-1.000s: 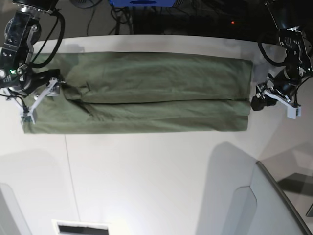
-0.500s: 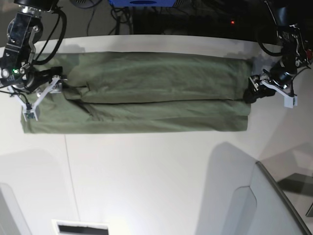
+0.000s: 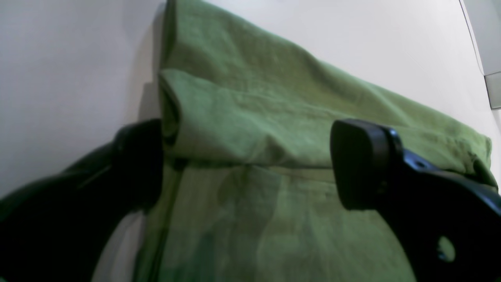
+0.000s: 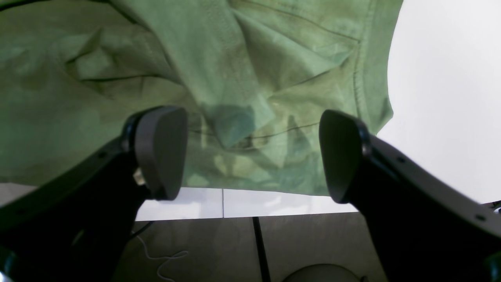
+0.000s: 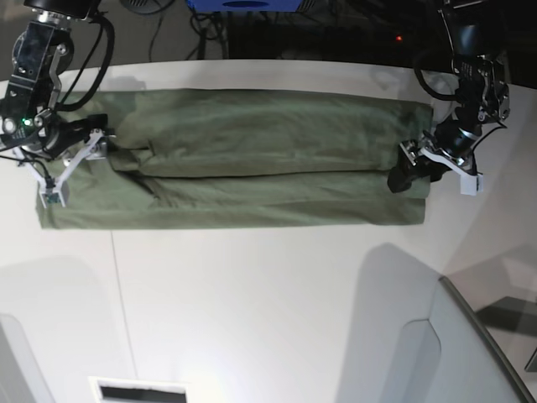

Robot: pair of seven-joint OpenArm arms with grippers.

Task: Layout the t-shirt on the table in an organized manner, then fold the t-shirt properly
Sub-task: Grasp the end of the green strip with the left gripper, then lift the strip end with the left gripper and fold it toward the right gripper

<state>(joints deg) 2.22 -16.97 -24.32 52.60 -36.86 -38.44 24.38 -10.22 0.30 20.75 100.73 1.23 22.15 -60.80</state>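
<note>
The olive-green t-shirt (image 5: pixel 252 159) lies folded lengthwise as a long strip across the far half of the white table (image 5: pixel 252 294). My left gripper (image 5: pixel 435 178) stands open at the strip's right end, one finger on the cloth and one beside its edge. In the left wrist view the shirt's (image 3: pixel 250 117) folded edge lies between the spread fingers of this gripper (image 3: pixel 250 164). My right gripper (image 5: pixel 74 170) hovers open over the strip's left end. The right wrist view shows wrinkled shirt cloth (image 4: pixel 242 90) under that gripper (image 4: pixel 250 154), with nothing pinched.
A grey angled panel (image 5: pixel 478 353) rises at the table's near right corner. A dark slot (image 5: pixel 138 391) sits at the near edge. Cables and a blue object (image 5: pixel 243 4) lie behind the far edge. The table's edge (image 4: pixel 235 203) and floor show below the right gripper.
My left gripper has moved from just past the shirt's right end onto that end, with its jaws spread wider. The right gripper has barely shifted.
</note>
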